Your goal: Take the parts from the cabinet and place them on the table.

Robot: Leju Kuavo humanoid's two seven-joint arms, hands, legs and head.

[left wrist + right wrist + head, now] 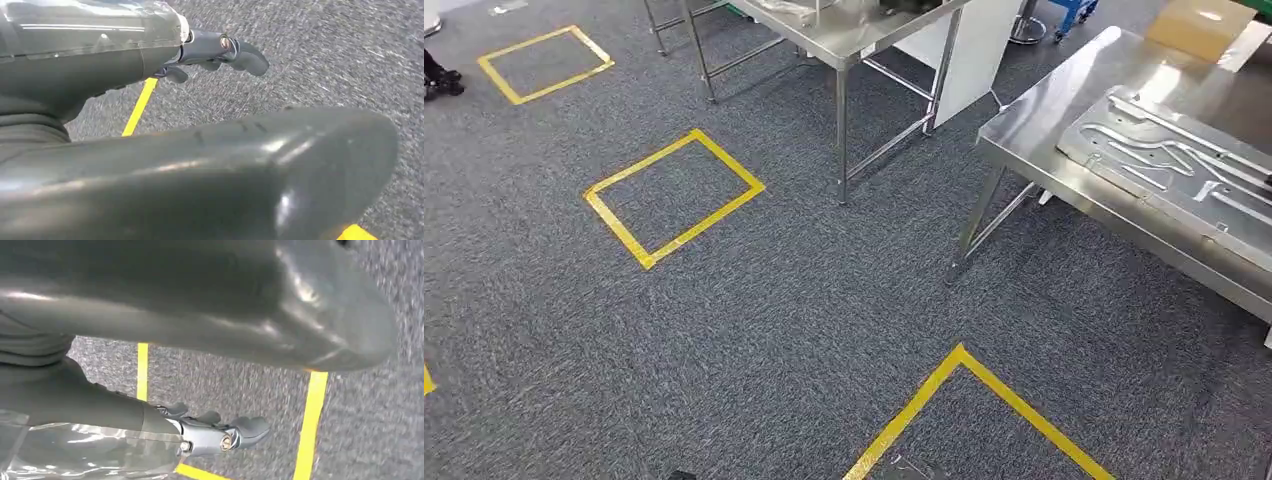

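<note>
A flat silver metal part (1176, 165) with curved grooves lies on the steel table (1036, 125) at the right of the head view. My left hand (216, 49) hangs over the grey carpet, its dark fingers (246, 56) stretched out and holding nothing. My right hand (220, 436) also hangs over the carpet beside yellow tape, its fingers (250, 429) loose and holding nothing.
A second steel table (864, 38) stands at the back middle with a white panel (974, 50) behind its legs. A cardboard sheet (1200, 26) lies at the right table's far end. Yellow tape squares (674, 196) mark the carpet. A dark shoe (439, 80) is at the far left.
</note>
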